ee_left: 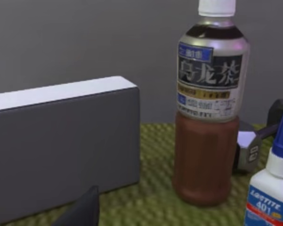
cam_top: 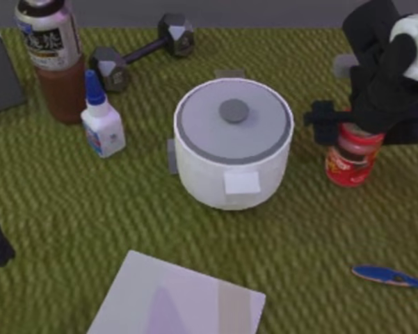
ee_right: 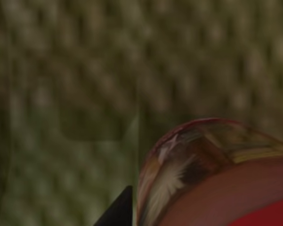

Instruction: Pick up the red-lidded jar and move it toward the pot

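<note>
Right fingers (cam_top: pixel 365 125) clamped on cylindrical red-lidded jar (cam_top: pixel 352 157), beside round white pot (cam_top: pixel 233 142), woven green mat (cam_top: pixel 90 209).

From above we look down on the whole green mat (cam_top: pixel 125 202), our left wrist view faces the brown bottle (ee_left: pixel 209 117) low and near, and our right wrist view presses close against the red-lidded jar (ee_right: pixel 216 174).

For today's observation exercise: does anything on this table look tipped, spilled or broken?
Nothing stands out. The jar stands upright under the right hand, right of the lidded pot; tea bottle and glue bottle are upright too.
</note>
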